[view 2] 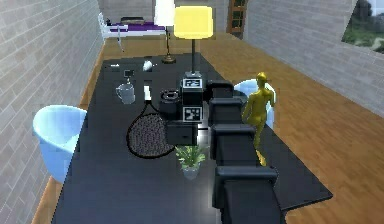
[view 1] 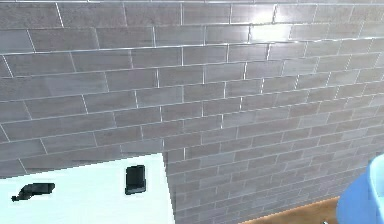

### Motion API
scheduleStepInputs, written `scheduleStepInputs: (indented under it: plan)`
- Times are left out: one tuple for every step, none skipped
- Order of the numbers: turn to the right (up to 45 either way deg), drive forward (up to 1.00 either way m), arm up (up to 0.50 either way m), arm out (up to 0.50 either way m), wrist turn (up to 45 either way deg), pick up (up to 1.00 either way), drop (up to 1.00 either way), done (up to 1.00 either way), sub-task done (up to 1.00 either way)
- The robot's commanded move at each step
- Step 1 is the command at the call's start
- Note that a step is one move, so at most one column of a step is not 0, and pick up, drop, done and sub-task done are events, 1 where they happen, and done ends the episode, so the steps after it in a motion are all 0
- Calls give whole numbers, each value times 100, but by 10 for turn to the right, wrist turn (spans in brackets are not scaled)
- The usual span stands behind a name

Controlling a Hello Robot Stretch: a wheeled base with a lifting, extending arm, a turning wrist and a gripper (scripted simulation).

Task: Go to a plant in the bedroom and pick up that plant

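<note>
Robot at the table, potted plant apparently resting there beside the arm: approach done, pickup pending. Whether the claw grips anything cannot be told.

Glossy dark table, shiny gold statue

Blue chair cut by forward view's right edge, white table by its bottom
</note>
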Motion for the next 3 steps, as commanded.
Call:
scheduleStepInputs:
  plan:
    - [0, 0, -30, 0, 0, 0, 0, 0, 0]
    - [0, 0, 0, 0, 0, 100, 0, 0, 0]
    - [0, 0, 10, 0, 0, 0, 0, 0, 0]
